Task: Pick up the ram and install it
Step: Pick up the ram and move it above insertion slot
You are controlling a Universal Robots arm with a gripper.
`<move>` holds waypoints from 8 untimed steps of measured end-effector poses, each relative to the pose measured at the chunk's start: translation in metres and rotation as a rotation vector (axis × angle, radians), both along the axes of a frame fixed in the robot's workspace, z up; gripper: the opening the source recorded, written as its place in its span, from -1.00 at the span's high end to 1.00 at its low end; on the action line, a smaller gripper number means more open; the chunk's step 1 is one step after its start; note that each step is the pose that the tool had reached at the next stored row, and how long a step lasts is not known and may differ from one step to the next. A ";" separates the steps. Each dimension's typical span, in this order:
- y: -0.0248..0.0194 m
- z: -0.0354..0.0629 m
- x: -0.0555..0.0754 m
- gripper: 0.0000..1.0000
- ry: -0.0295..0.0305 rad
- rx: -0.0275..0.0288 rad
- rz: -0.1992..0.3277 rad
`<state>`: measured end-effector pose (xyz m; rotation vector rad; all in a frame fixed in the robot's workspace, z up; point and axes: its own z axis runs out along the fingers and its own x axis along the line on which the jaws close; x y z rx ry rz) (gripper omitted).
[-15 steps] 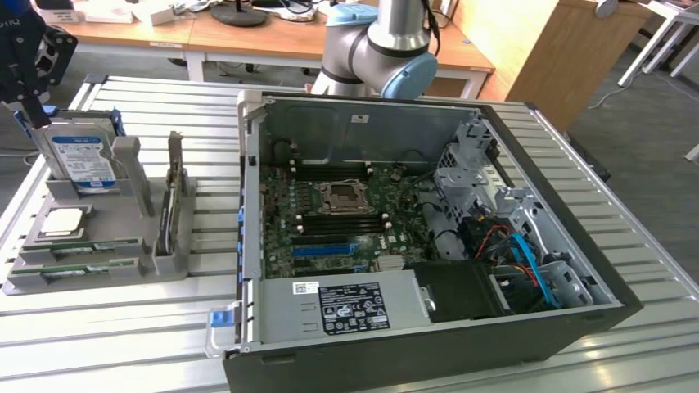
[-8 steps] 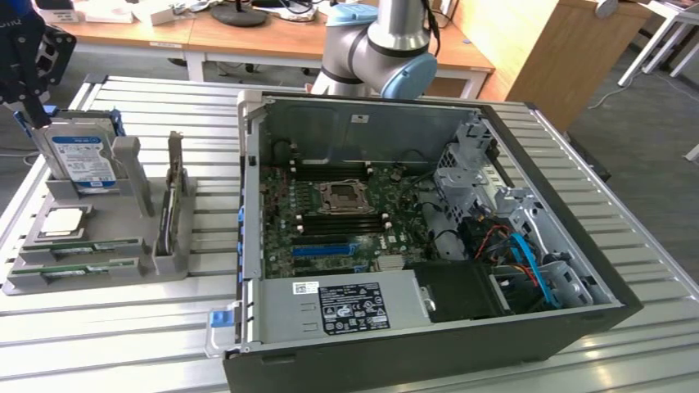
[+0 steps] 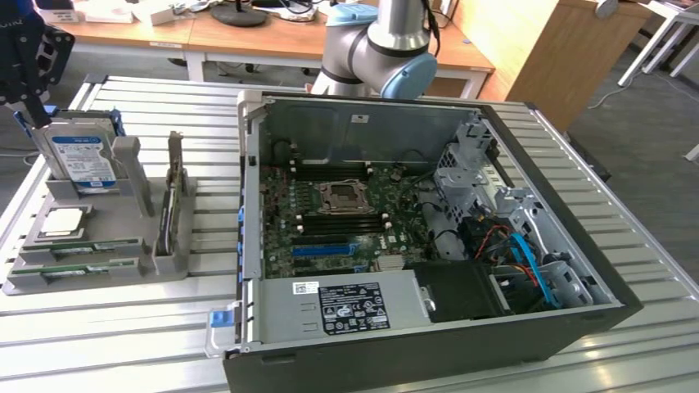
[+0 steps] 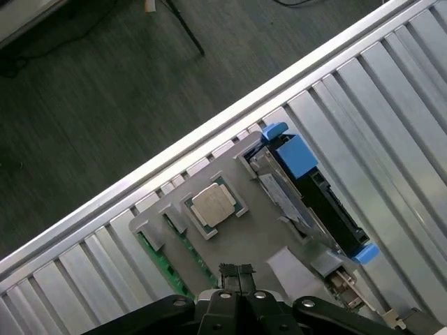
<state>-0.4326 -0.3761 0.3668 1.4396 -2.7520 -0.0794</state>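
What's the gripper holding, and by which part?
Nothing is held. The gripper is shut and empty, over the grey parts tray. The two ram sticks lie in their tray slots.

Silver-grey arm capped in pale blue
The black gripper is studded with bright screws (four seen); a dark cable is perhaps carried alongside.

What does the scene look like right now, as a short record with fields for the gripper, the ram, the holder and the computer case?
gripper: shut, empty, above the holder
ram sticks: two, side by side in the holder
holder: gray, on the table; also carries CPU chip and hard drive
computer case: open, motherboard exposed, on the exterior view's right of the holder
task state: ram not yet picked up
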 end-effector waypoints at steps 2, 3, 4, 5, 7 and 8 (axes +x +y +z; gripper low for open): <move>0.0004 -0.0003 0.000 0.79 0.0008 0.0000 0.019; 0.0006 -0.0004 0.000 0.79 0.0013 0.0000 0.029; 0.0008 -0.0005 0.000 0.79 0.0018 -0.0001 0.039; 0.0010 -0.0007 0.000 0.79 0.0023 -0.0001 0.050; 0.0012 -0.0009 0.000 0.79 0.0030 -0.0001 0.072; 0.0013 -0.0010 0.000 0.79 0.0033 -0.0001 0.084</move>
